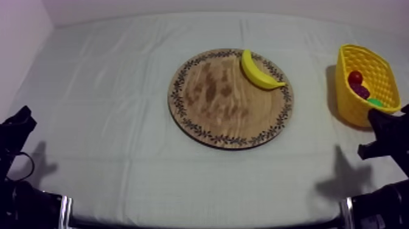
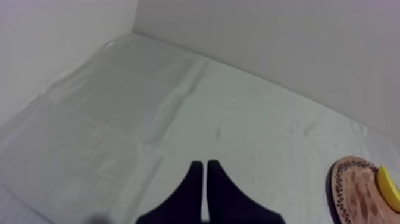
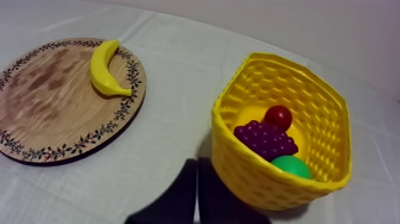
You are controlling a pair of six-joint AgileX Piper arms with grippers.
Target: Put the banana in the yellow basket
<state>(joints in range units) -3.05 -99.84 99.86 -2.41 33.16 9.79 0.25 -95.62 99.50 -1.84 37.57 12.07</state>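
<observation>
- The right gripper (image 3: 197,164) has its two black fingers pressed together in a narrow wedge with nothing between them. It sits low at the near right side of the table, over the grey-white cloth (image 1: 109,91).
- The yellow basket (image 3: 250,173) stands just beyond this gripper's tips and a little to their outer side. Its near wall is close to the fingers.
- The banana (image 3: 106,67) lies flat on the wooden board (image 3: 47,101), well apart from the right gripper. It is ahead of the tips and off toward the middle of the table, farther from them than the basket is.
- The banana rests across the patterned rim on the side of the board that faces the basket. Bare cloth separates the board from the basket.
- Inside the basket are a small red fruit (image 3: 278,117), a bunch of grapes (image 3: 266,139) and a green fruit (image 3: 290,167), packed close together.
- The left gripper (image 2: 204,165) is likewise closed on nothing, fingers lying together, over bare cloth at the near left side of the table.
- From the left gripper the board is far off toward the table's middle, and the banana sits on the edge of the board farthest from it.
</observation>
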